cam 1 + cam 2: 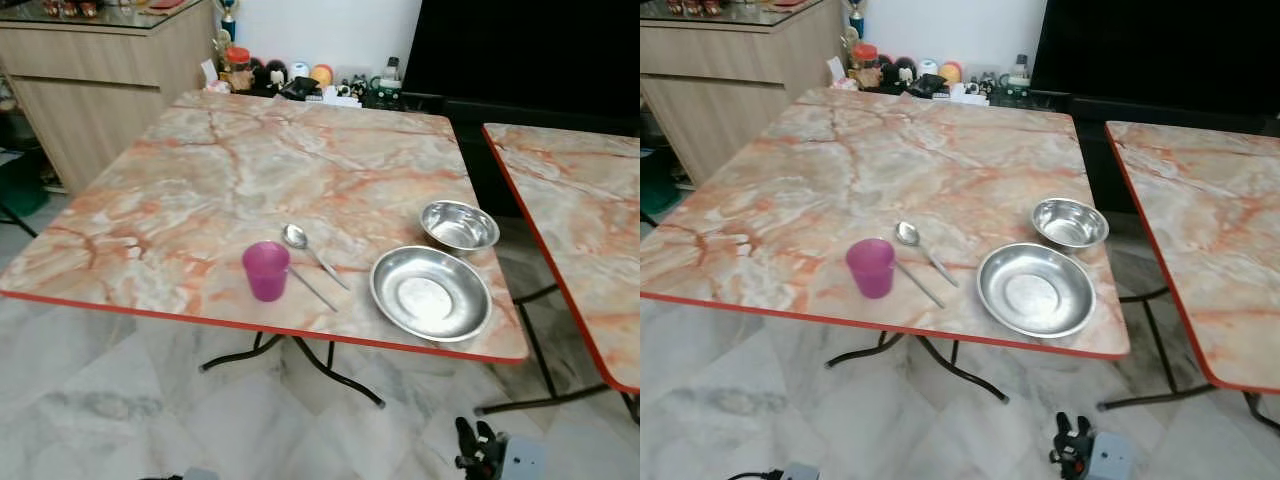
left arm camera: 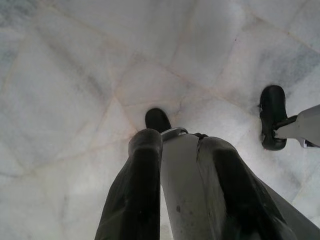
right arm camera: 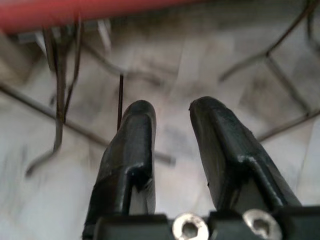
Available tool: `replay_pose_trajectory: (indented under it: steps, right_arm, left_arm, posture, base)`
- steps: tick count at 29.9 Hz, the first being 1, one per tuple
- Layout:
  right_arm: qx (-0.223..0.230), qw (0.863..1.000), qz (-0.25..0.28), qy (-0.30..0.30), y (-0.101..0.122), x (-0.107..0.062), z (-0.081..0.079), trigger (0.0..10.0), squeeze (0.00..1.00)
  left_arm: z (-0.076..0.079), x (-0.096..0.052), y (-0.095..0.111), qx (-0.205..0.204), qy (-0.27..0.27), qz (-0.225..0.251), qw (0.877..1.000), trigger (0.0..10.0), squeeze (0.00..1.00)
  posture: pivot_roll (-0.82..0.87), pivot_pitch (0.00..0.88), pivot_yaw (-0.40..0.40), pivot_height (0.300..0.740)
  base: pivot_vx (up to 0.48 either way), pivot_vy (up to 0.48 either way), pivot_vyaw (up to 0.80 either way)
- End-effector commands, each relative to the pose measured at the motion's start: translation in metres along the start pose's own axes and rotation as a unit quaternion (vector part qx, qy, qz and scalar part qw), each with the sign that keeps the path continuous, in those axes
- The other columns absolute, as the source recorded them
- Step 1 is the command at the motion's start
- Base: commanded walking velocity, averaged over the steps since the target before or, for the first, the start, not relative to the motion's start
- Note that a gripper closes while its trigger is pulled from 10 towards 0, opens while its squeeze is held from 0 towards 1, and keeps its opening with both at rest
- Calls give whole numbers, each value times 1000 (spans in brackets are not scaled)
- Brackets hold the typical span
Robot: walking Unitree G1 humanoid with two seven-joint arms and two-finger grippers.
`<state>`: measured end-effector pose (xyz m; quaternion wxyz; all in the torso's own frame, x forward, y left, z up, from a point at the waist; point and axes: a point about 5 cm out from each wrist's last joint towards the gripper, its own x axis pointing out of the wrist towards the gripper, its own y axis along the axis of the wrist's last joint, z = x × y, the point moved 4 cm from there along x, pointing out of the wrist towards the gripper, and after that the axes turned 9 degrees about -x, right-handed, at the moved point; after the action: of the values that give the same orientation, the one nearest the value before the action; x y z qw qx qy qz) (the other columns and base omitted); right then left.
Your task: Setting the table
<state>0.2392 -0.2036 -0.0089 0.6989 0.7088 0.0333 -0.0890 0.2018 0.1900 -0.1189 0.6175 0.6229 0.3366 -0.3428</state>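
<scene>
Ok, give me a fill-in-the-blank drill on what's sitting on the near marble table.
1. The cup beside the spoon is coloured ____.
2. The smaller steel bowl sits ____ from the robot than the wide steel dish.
3. The spoon lies between the cup and the ____.
4. The table has an edge trim coloured ____.

Missing words: pink; farther; wide steel dish; red.

We count 2 marble-top tables (image 1: 200,170) (image 1: 570,200), 1 pink cup (image 1: 266,270), 1 spoon (image 1: 310,250), 1 thin metal utensil (image 1: 312,288) beside it (type unclear), 2 steel dishes: 1 wide plate (image 1: 431,293), 1 small bowl (image 1: 459,225)
</scene>
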Motion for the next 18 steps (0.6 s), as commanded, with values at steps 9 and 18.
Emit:
replay_pose_trajectory:
  steps: [9,18]
  right_arm:
    - [-2,996,93,-10,60,3,2,10000,639]
    - [62,991,118,-35,107,48,15,10000,1000]
  left_arm:
    - [-1,-1,-9,11,-2,-14,1000,10000,0]
    - [3,0,-6,12,-6,-10,1000,10000,0]
  posture:
    - [-22,38,-84,740]
    - [-13,64,-83,740]
  base:
    - [0,0,0]
    - [0,0,0]
